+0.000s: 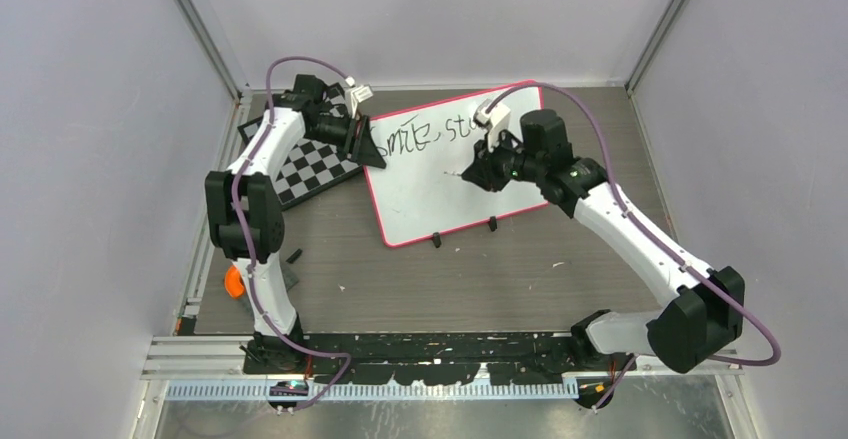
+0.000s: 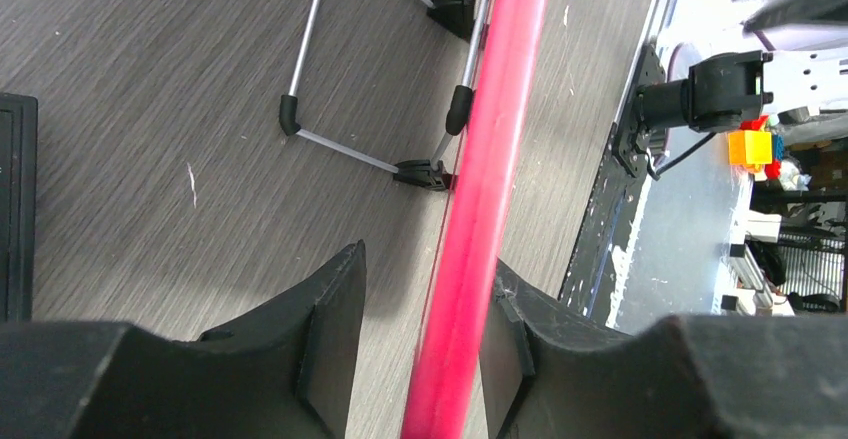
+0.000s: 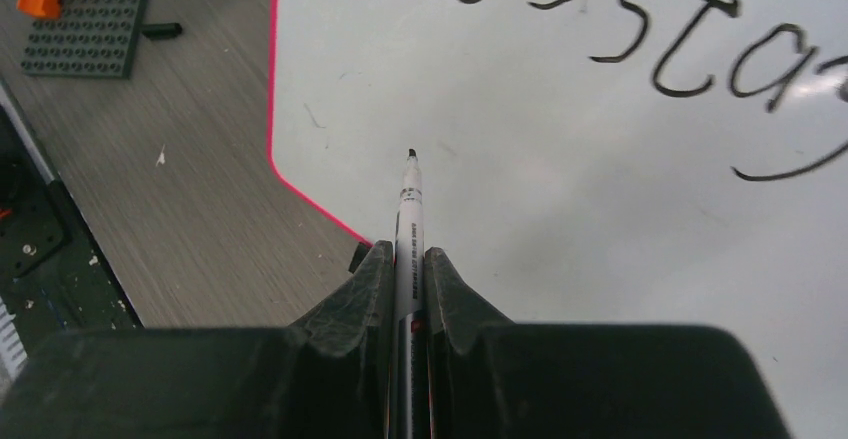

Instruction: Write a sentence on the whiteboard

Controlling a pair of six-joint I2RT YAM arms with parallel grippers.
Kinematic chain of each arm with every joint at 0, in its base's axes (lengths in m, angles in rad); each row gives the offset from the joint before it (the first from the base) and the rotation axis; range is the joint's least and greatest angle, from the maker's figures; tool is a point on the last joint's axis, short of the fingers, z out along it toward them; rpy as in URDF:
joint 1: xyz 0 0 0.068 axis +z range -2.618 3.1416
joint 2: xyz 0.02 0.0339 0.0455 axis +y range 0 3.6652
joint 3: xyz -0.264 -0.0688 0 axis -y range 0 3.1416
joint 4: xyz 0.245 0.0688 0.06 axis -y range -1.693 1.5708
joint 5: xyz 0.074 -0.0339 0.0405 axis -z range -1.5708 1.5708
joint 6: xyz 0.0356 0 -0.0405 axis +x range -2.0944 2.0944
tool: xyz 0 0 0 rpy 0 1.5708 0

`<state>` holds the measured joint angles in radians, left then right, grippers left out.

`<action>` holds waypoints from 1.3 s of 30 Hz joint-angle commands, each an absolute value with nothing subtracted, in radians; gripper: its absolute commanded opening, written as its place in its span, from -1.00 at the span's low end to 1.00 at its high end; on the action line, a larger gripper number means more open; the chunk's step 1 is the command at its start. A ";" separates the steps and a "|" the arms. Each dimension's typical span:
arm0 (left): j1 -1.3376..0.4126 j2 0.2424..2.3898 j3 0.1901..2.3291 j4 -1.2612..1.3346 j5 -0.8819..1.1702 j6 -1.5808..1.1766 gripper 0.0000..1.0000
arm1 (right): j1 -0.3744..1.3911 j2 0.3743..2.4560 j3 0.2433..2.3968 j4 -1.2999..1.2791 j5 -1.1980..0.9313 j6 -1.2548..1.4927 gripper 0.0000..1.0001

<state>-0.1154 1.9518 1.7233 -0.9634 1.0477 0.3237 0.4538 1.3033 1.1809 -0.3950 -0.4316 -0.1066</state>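
Your right tool [image 3: 405,254] pinches white marker pen [image 3: 410,184], tip prob. off glossy pink-framed whiteboard [image 3: 560,259], near of black handwritten sentence [image 3: 690,44]; left tool [image 2: 428,279] spread.

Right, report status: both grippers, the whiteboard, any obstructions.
Left gripper open, straddling the whiteboard frame. Right gripper shut on marker, tip over blank area below the sentence. Nothing blocking the writing space.
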 commanded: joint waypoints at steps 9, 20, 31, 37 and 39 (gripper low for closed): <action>-0.112 1.879 1.632 -0.818 1.088 0.218 -0.19 | 0.692 1.317 1.015 -0.022 -0.229 -0.196 -1.00; -0.112 1.884 1.603 -0.825 1.091 0.231 -0.41 | 0.765 1.378 0.958 0.045 -0.127 -0.250 -0.99; -0.113 1.882 1.588 -0.811 1.079 0.224 -0.93 | 0.784 1.411 0.973 0.089 -0.084 -0.236 -1.00; -0.113 1.885 1.595 -0.821 1.072 0.236 -1.00 | 0.785 1.405 0.962 0.139 -0.069 -0.242 -0.99; -0.113 1.887 1.597 -0.825 1.070 0.243 -1.00 | 0.785 1.400 0.957 0.149 -0.075 -0.246 -0.99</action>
